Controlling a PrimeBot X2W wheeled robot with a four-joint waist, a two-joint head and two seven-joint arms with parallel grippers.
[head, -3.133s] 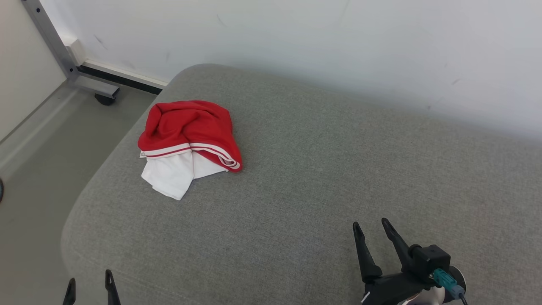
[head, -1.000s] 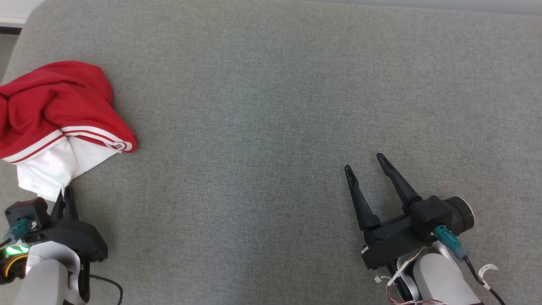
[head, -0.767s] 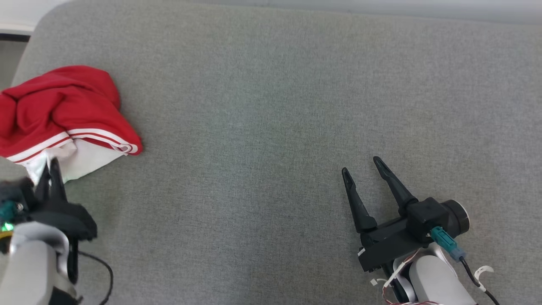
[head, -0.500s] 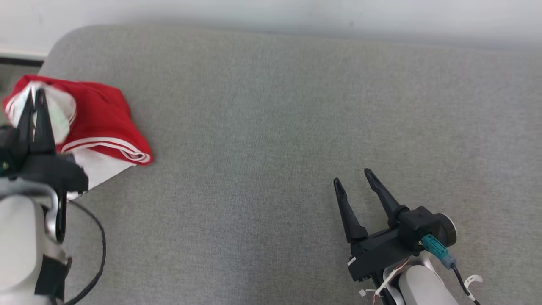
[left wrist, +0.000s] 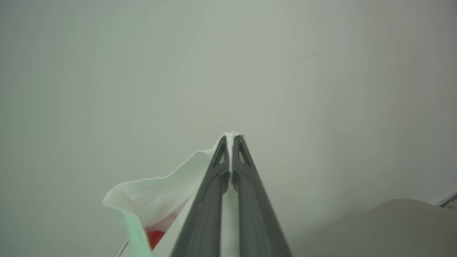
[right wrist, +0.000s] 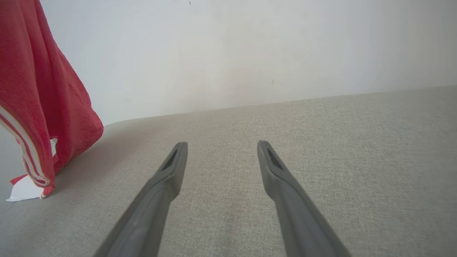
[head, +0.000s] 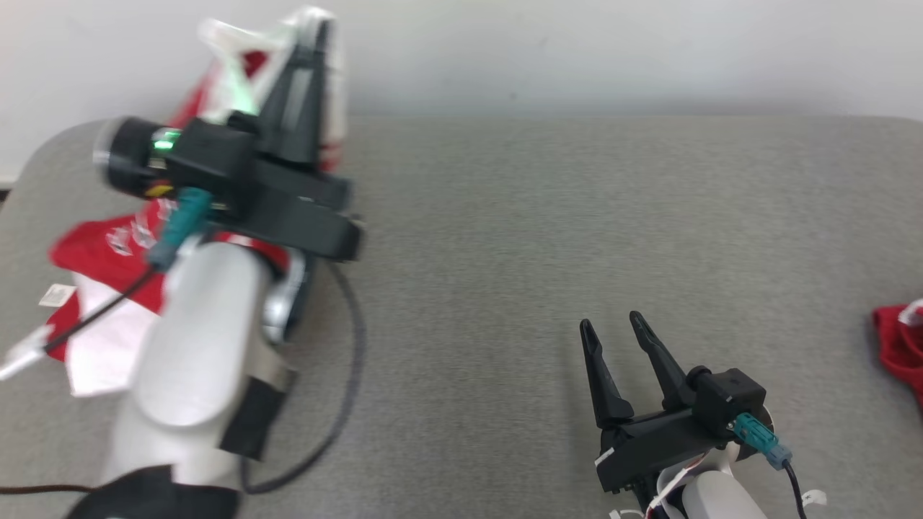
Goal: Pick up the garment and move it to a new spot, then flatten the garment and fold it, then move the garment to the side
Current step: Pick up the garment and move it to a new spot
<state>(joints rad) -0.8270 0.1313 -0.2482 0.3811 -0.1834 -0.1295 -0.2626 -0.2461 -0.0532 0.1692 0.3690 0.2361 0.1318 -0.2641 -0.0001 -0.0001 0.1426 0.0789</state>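
We find the garment (head: pixel 90 251) blurred, half hidden behind the left gripper (head: pixel 319 32); right of the right gripper (head: pixel 609 328), a red cloth (head: pixel 898 346) is cropped.

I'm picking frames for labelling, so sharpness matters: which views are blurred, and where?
Head view: the left pincer and the lifted garment are smeared by motion, the right pincer is crisp. Left wrist view: sharp fingers, green tint on the garment's edge. Right wrist view: sharp throughout.

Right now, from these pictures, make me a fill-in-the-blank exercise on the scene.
The left gripper is shut on the ____ part of the garment. The right gripper stands ____, holding nothing. The garment's lower end rests on the ____ cushion.
Missing words: white; open; grey.
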